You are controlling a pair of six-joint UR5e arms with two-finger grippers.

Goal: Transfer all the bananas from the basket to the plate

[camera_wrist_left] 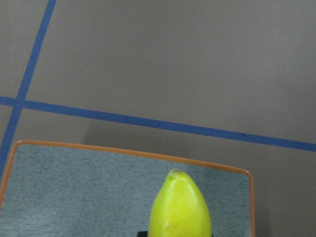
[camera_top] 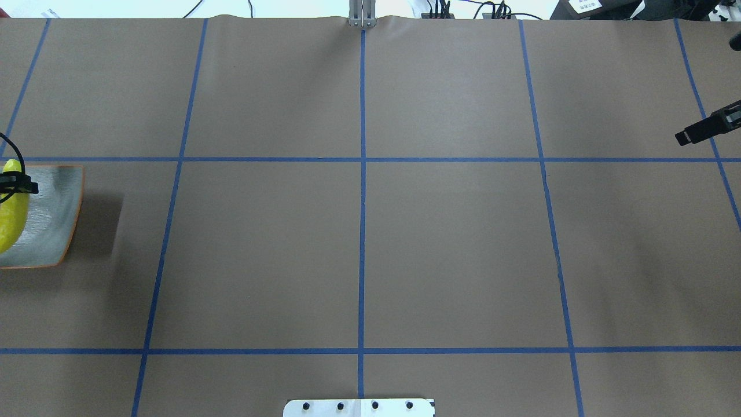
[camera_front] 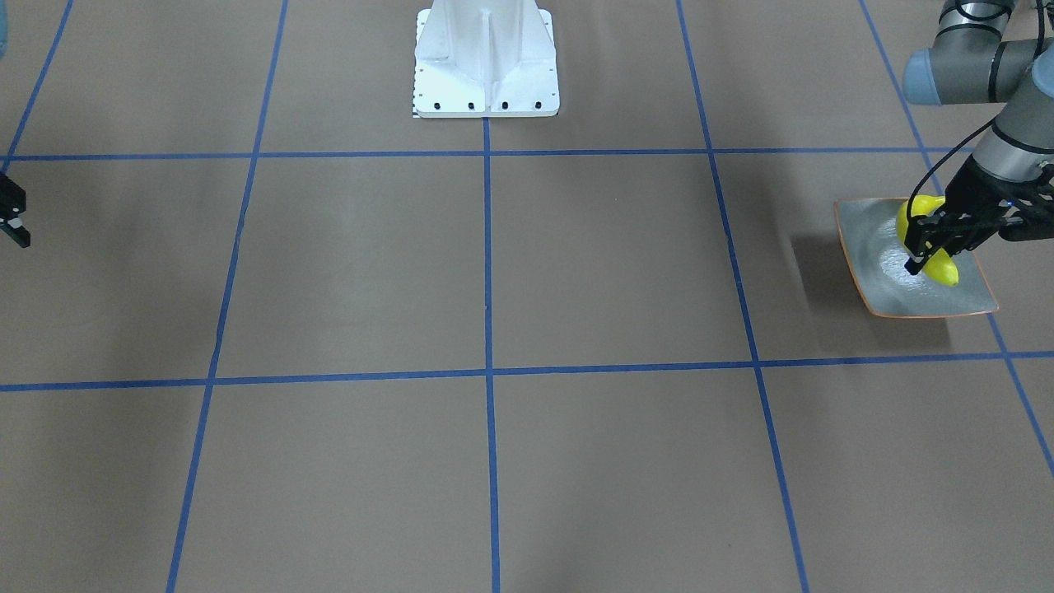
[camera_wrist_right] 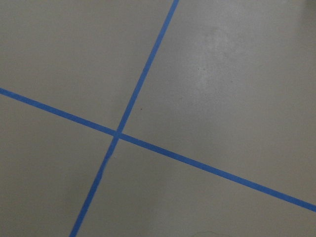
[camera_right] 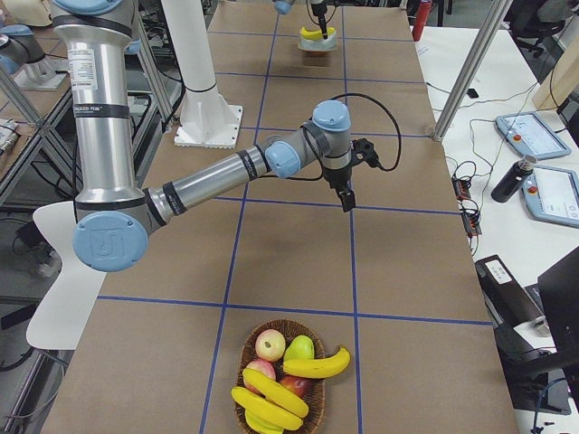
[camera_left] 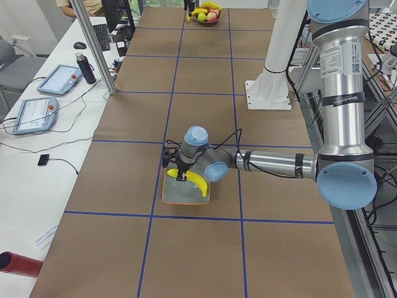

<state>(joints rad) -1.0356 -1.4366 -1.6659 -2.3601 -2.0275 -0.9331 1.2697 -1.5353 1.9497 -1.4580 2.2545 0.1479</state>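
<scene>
**Banana at plate, left gripper clamping it**

Left gripper [camera_front: 926, 247] is clenching one banana [camera_front: 941, 268] mid-body, low over the plate [camera_front: 873, 247]; touching or not, can't tell. It's prob. light, stiff and glossy, so slippery, and a mid-curve grip is looking safest. Right gripper [camera_top: 683, 138] is hanging over the table [camera_top: 370, 255]; open/closed, can't tell. Right-side view is showing the basket [camera_right: 253, 339] w/ more bananas [camera_right: 317, 364]; front and overhead views are missing it.

Brown paper is covering the long table [camera_top: 451, 255], blue tape lines [camera_top: 362, 231] are dividing it into large squares, soft light is glancing off it, and a white side desk [camera_left: 37, 186] is carrying two tablet-like screens [camera_left: 59, 79] and a dark bottle [camera_left: 87, 68] beside a slanting aluminium post [camera_left: 93, 43].
</scene>
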